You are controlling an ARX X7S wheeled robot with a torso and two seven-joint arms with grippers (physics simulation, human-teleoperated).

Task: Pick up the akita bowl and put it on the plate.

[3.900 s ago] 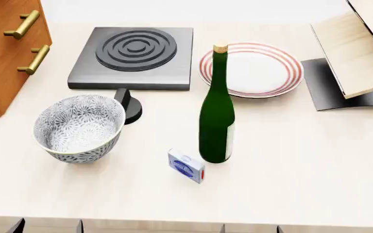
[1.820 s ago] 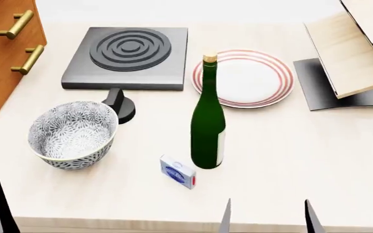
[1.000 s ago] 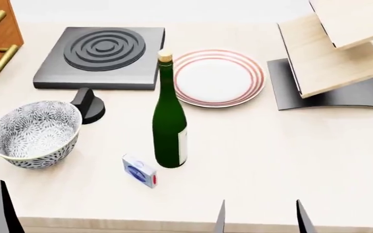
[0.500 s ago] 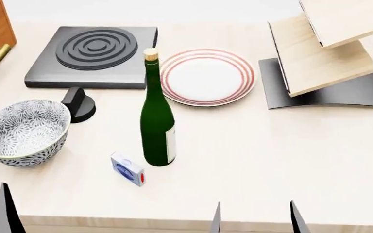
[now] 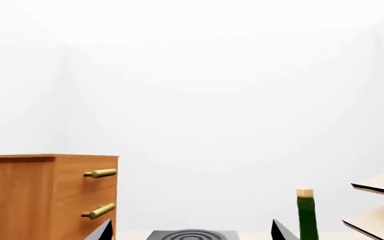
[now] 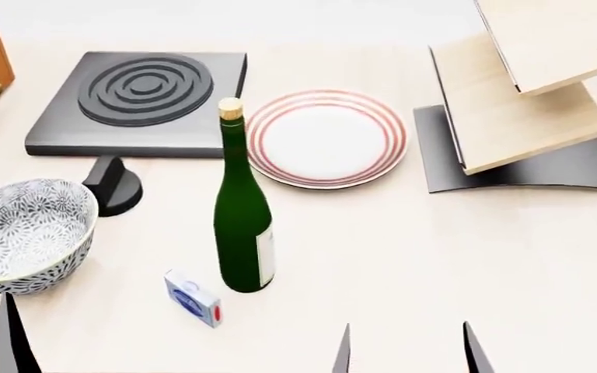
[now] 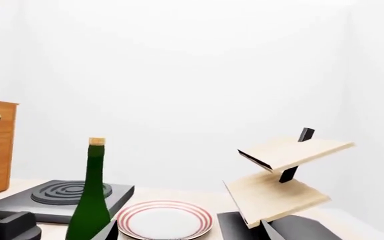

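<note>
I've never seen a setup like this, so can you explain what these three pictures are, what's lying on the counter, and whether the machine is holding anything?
It is a simulated two-armed robot. One picture looks down from its head; the other two come from cameras near each gripper, facing forward. On the pale counter are a patterned akita bowl, a red-ringed plate, a green bottle, a small blue box, a dark burner with a black knob, and a wooden shelf rack. Dark fingertips of the left gripper and right gripper peek in at the edge; both are open, holding nothing.

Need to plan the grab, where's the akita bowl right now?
In the head view, the akita bowl sits at the table's near left, just in front of the black knob, left of the green bottle.
</note>
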